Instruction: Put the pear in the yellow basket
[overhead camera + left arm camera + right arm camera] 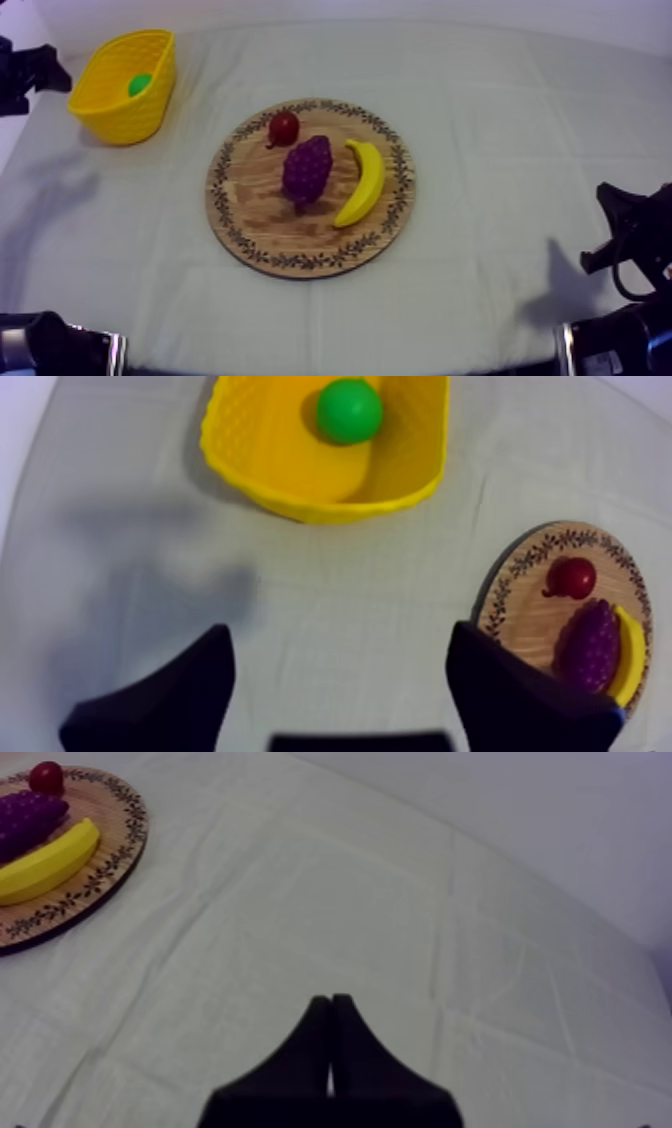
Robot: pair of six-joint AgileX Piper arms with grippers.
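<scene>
Grey-white and cloth-covered, the table [520, 110] carries two groups of things, well apart. Toward its far left corner stands the yellow basket [125, 120], and the pear [139, 85] lies inside it, a round green shape resting on the basket floor close to one wall. Nothing touches the pear.

Near the middle of the table I see the round wooden board [255, 215] with its patterned rim. Three toy fruits lie on it: a small red fruit [284, 128] at the far side, a bunch of grapes [306, 171] in the centre, and a banana [363, 183] curving just beside the grapes on the side toward my right arm. The red fruit sits just beside the top of the grapes.

My left hand [342, 631] hangs over bare cloth just short of the basket, its two black fingers [190, 686] spread wide with nothing between them. From its camera the basket's open mouth and the pear are plain to see, with the board off to one side.

My right hand [331, 998] is over empty cloth, well apart from the board, its fingers pressed together into a narrow wedge and gripping nothing.
</scene>
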